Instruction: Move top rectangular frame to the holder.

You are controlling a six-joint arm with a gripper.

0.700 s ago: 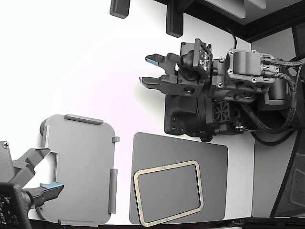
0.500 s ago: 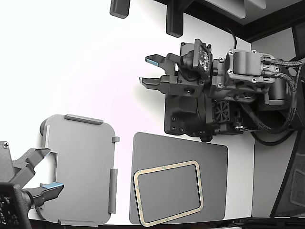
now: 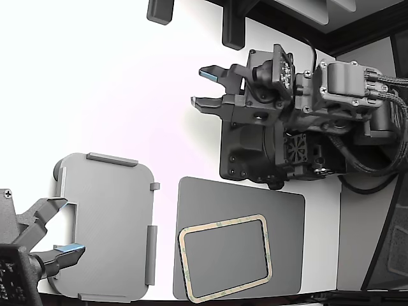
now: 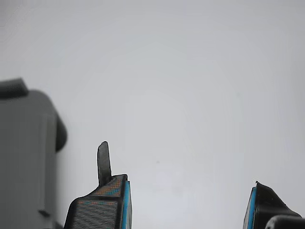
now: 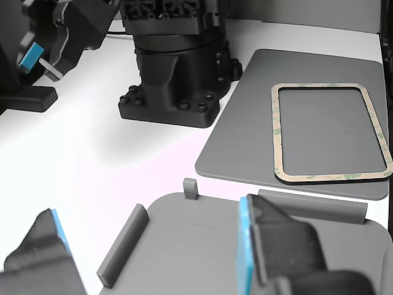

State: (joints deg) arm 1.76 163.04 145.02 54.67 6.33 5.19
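Pincer [image 4: 188, 207] with jaws spread wide (blue pads facing inward), empty, hovering above the white table

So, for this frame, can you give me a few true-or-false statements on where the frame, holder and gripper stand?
1. The rectangular frame lies flat on the dark grey mat. True.
2. The gripper is shut on the frame. False: it is open and empty, apart from the frame.
3. The holder has no frame on it. True.
4. In the exterior view, the frame is to the holder's left. False: it is to the holder's right.
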